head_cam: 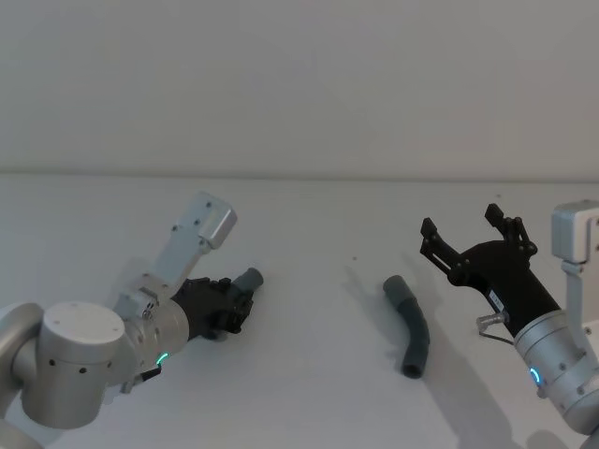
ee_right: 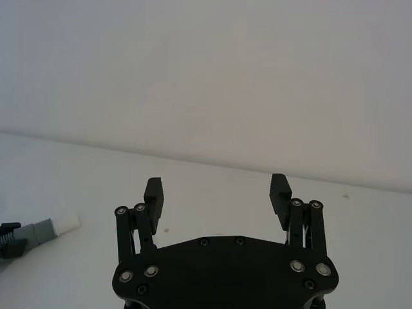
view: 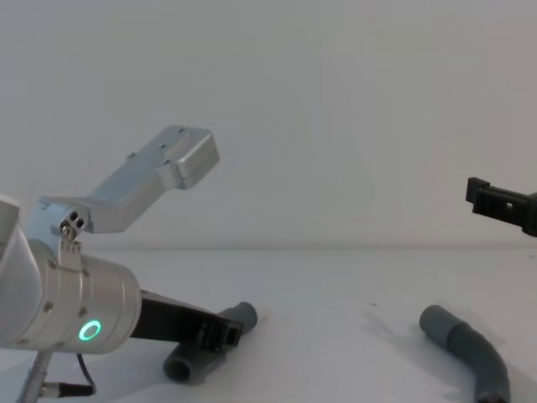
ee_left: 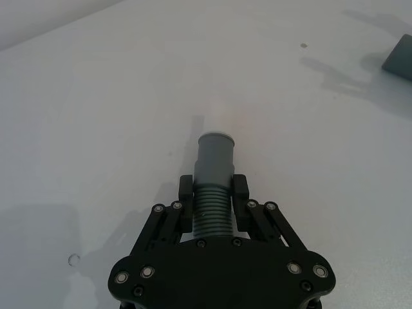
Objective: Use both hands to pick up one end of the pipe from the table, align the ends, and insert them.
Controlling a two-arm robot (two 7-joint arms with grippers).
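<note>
Grey ribbed pipe pc (ee_left: 215, 158) in L gripper (ee_left: 213, 196) jaws, 2nd pc (head_cam: 417, 325) on table (head_cam: 318, 383).

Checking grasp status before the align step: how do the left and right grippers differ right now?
Left gripper is shut on one pipe piece at its ribbed body; right gripper is open and empty. Left gripper sits low at the table; right gripper hangs higher, clear of the other piece, which lies free. Both are black and two-fingered.

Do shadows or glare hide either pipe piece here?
Head view: soft shadows beside the right pipe piece, near the open right tool; no glare on the table. Left wrist view: the left tool, shut on the left pipe piece, casts a faint shadow. Chest view: the green ring light glows without flare.
</note>
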